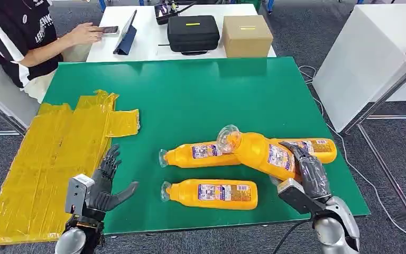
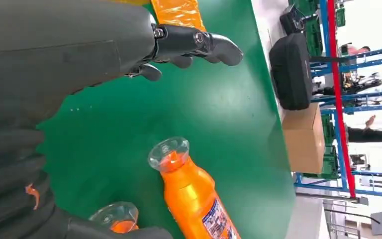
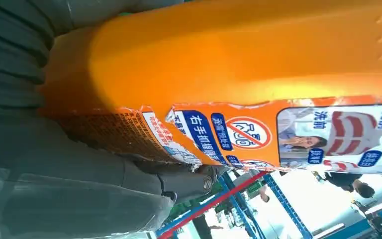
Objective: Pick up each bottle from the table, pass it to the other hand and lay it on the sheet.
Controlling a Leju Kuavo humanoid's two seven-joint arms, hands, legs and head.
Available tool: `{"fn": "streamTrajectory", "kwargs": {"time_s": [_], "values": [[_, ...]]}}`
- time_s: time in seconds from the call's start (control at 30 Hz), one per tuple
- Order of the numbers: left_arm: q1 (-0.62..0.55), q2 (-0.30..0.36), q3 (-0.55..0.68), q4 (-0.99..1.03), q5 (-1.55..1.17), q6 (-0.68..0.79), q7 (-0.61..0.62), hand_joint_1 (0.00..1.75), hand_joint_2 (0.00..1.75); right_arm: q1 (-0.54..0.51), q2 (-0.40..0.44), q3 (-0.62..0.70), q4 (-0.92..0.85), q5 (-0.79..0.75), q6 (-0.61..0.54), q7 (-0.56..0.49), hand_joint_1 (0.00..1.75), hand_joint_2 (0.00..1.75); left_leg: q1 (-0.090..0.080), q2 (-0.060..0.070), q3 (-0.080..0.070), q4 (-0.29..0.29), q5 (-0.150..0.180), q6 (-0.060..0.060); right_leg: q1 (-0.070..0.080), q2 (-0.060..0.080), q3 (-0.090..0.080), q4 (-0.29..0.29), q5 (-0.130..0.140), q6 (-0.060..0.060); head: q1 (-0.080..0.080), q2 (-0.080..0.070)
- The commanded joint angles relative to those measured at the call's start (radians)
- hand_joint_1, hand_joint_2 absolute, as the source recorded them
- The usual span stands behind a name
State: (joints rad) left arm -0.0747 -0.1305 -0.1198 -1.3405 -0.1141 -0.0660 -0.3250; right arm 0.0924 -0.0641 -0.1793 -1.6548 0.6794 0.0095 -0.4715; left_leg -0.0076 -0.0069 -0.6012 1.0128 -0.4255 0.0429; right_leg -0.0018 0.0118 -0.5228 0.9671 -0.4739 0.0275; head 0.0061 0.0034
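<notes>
A: Why was the right hand (image 1: pixel 311 174) wrapped round that bottle (image 1: pixel 267 153)?

B: It was the one being picked up. The fingers were closed round its base end, and the clear cap end pointed up and toward the middle of the green table (image 1: pixel 201 95), tilted off the surface. In the right wrist view the orange body (image 3: pixel 238 59) lay tight against the palm.

A: And the left hand (image 1: pixel 105 182)?

B: It held nothing, with fingers spread and palm turned toward the bottles, hovering over the table's near edge just beside the sheet (image 1: pixel 47 159). I'd judge it was posed to receive the handover.

A: Where were the others?

B: Three more lay on their sides. The middle bottle (image 1: pixel 201 155) and the near bottle (image 1: pixel 211 193) had caps pointing toward the sheet; the far bottle (image 1: pixel 314 148) sat partly behind the lifted one.

A: Anything on the sheet?

B: No bottle. All four were on the right half, well apart from it.

A: Risk?

B: Probably the lifted bottle brushing the middle one, since they looked very close.
</notes>
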Motion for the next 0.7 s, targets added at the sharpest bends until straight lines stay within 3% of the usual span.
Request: {"fn": "streamTrajectory", "kwargs": {"time_s": [0.03, 0.2, 0.37, 0.43, 0.53, 0.7], "values": [[-0.027, 0.008, -0.026, 0.046, 0.009, 0.007, 0.008, 0.00, 1.75, -0.054, 0.052, 0.013, 0.020, 0.062, -0.148, 0.056, 1.75, 1.75, 0.000, 0.001, 0.002, -0.001, 0.000, -0.002, 0.000, 0.000, 0.002, -0.001, 0.000, 0.000, 0.000, 0.000], [-0.057, 0.008, -0.112, 0.001, 0.001, -0.005, 0.020, 0.00, 1.75, -0.083, 0.102, 0.178, 0.038, 0.010, -0.229, 0.068, 1.75, 1.75, 0.000, 0.003, 0.002, -0.001, -0.001, -0.003, 0.000, 0.002, 0.001, -0.001, 0.000, -0.001, 0.000, 0.000], [-0.190, -0.006, -0.216, -0.017, 0.072, -0.034, 0.085, 0.00, 1.75, -0.242, 0.117, 0.337, 0.249, -0.083, -0.354, 0.084, 1.75, 1.75, 0.002, 0.004, 0.000, 0.001, 0.000, -0.003, 0.001, 0.003, -0.001, 0.001, 0.001, -0.001, 0.000, 0.000], [-0.267, -0.013, -0.283, -0.002, 0.079, -0.040, 0.099, 0.00, 1.75, -0.320, 0.172, 0.385, 0.346, -0.163, -0.353, 0.053, 1.75, 1.75, 0.001, 0.002, 0.000, 0.000, 0.001, -0.002, 0.001, 0.001, 0.000, 0.000, 0.001, 0.000, 0.000, 0.000], [-0.323, -0.036, -0.339, 0.000, 0.114, -0.013, 0.145, 0.00, 1.75, -0.408, 0.222, 0.437, 0.444, -0.219, -0.374, 0.040, 1.75, 1.75, 0.001, 0.004, -0.001, 0.001, 0.002, -0.002, 0.001, 0.002, -0.001, 0.002, 0.002, 0.000, 0.000, 0.000], [-0.325, -0.024, -0.359, -0.004, 0.130, 0.003, 0.151, 0.00, 1.75, -0.410, 0.210, 0.449, 0.433, -0.230, -0.380, 0.047, 1.75, 1.75, 0.001, 0.001, 0.002, -0.001, 0.003, -0.004, 0.001, 0.000, 0.003, 0.001, 0.001, 0.000, 0.000, 0.000]]}}
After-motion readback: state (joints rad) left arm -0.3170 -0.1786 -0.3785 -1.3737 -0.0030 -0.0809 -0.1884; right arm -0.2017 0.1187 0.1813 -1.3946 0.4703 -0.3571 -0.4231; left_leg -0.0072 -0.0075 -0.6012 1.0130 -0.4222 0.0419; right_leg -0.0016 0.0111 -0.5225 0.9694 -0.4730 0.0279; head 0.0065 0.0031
